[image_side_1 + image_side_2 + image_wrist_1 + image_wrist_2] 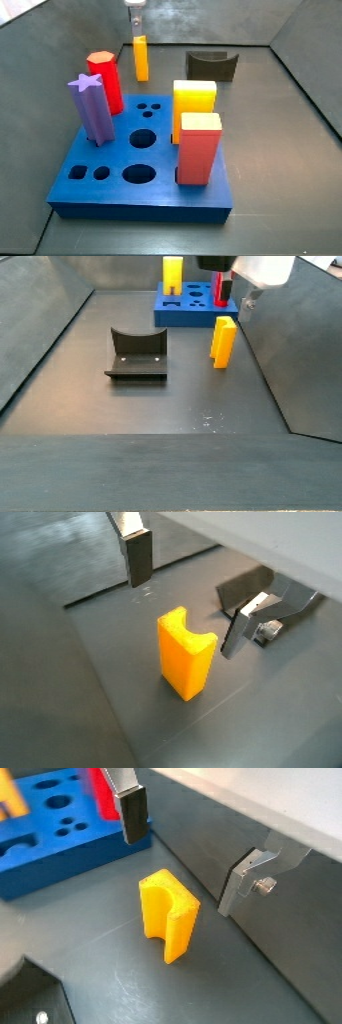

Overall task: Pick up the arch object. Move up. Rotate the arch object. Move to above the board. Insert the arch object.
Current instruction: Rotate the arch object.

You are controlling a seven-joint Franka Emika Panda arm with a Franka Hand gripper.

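We see the arch object [223, 342] standing upright on the floor near the board [191, 312]; the gripper [231, 284] hovers above it, seemingly open and empty.

Fixture [211, 65] stands on the dark floor [287, 150] at far centre, upright, apart from the pegs. Four pegs are upright in a group: purple star [91, 108] at left, red hexagon [104, 82] just behind it, yellow block [194, 97] at right, red block [199, 148] nearest.
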